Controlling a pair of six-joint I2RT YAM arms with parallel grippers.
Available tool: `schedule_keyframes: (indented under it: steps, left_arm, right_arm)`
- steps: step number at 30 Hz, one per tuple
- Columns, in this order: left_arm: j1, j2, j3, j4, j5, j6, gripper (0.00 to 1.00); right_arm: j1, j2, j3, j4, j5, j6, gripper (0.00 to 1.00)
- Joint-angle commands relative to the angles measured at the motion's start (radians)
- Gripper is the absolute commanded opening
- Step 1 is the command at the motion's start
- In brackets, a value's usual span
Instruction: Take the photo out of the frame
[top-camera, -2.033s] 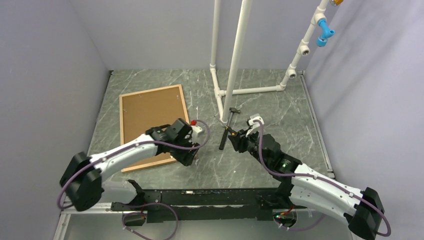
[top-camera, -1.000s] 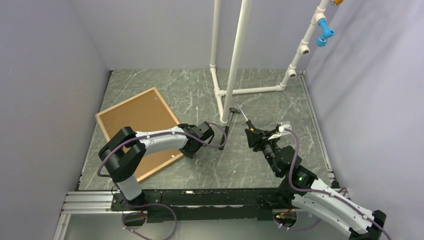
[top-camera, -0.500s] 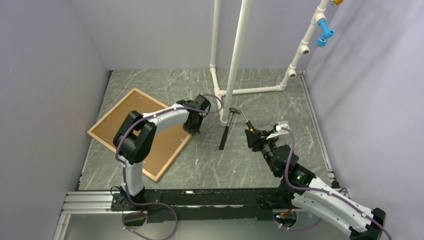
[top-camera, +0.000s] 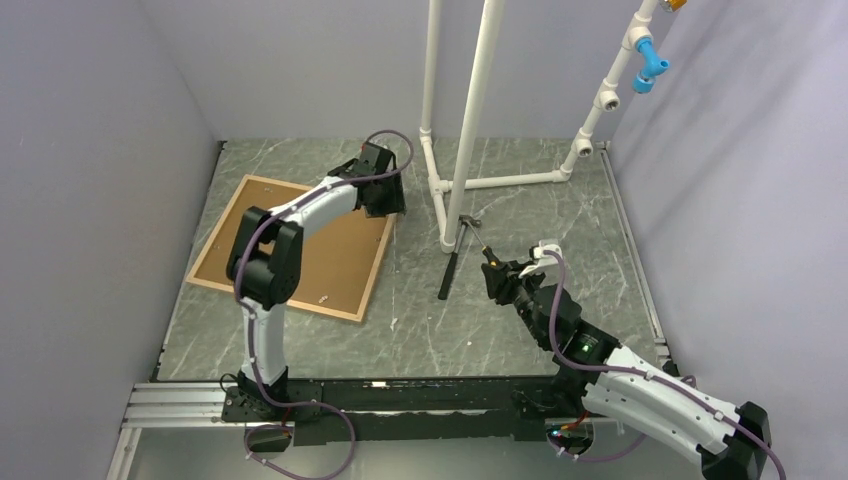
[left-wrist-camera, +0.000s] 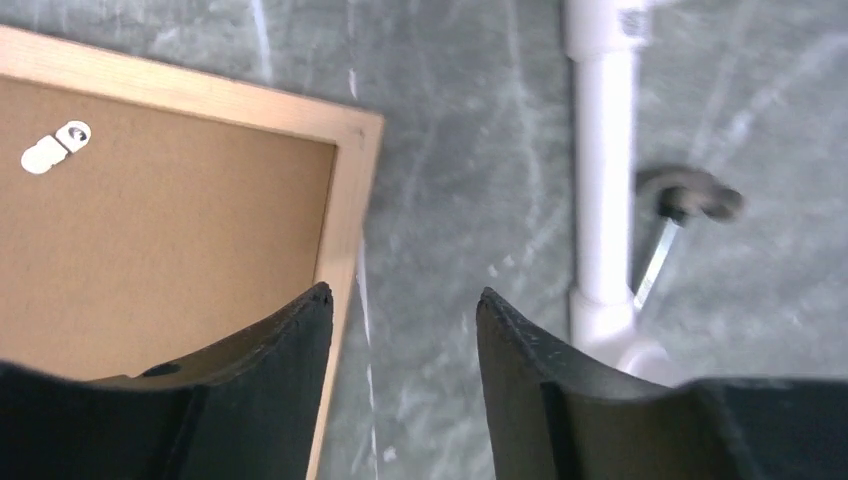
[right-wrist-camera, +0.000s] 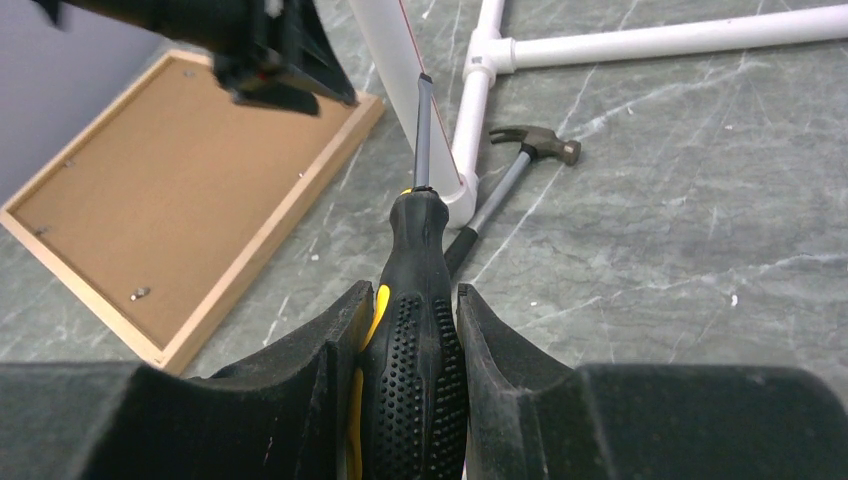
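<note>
Frame (top-camera: 378, 268) back-up on table (top-camera: 560, 220) left side, brown backing board (top-camera: 330, 265) fitted; photo hidden beneath. Left gripper (left-wrist-camera: 400, 300) above far-right corner, fingers parted, empty. Right gripper (right-wrist-camera: 415, 290) clenched on screwdriver (right-wrist-camera: 419, 230). Between arms: hammer (top-camera: 452, 262), white pipe stand (top-camera: 473, 120).

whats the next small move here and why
Probably bring the left gripper back over the backing board: the frame lies face down, backing still clipped in, and the left gripper hangs empty, jaws open.
</note>
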Motion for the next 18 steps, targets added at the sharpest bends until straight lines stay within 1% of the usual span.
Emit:
schedule_keyframes:
  steps: [1,3,6,7,10,13,16,18]
  left_arm:
    - [-0.012,-0.287,-0.104,0.047,0.076,0.026,0.65]
    - [-0.012,-0.413,-0.224,0.047,0.071,0.05,0.72]
    - [-0.01,-0.601,-0.414,0.002,0.014,0.052,0.75]
    - [-0.008,-0.664,-0.471,-0.025,-0.031,0.038,0.76]
    - [0.024,-0.88,-0.652,-0.1,-0.155,-0.052,0.8]
    - [0.093,-1.067,-0.82,-0.153,-0.206,-0.17,0.9]
    - [0.157,-1.223,-0.919,-0.235,-0.283,-0.307,0.99]
    - [0.203,-1.302,-0.957,-0.292,-0.326,-0.362,0.99]
  right_arm:
    - [0.002,0.039,0.044,0.064,-0.025,-0.015,0.0]
    - [0.002,0.044,0.044,0.071,-0.039,-0.022,0.0]
    - [0.002,0.041,0.037,0.078,-0.046,-0.026,0.0]
    - [0.002,0.041,0.035,0.08,-0.045,-0.027,0.0]
    - [0.003,0.052,0.033,0.087,-0.043,-0.027,0.0]
    - [0.004,0.072,0.04,0.092,-0.043,-0.029,0.0]
    - [0.003,0.086,0.043,0.096,-0.045,-0.029,0.0]
    - [0.002,0.09,0.043,0.096,-0.046,-0.03,0.0]
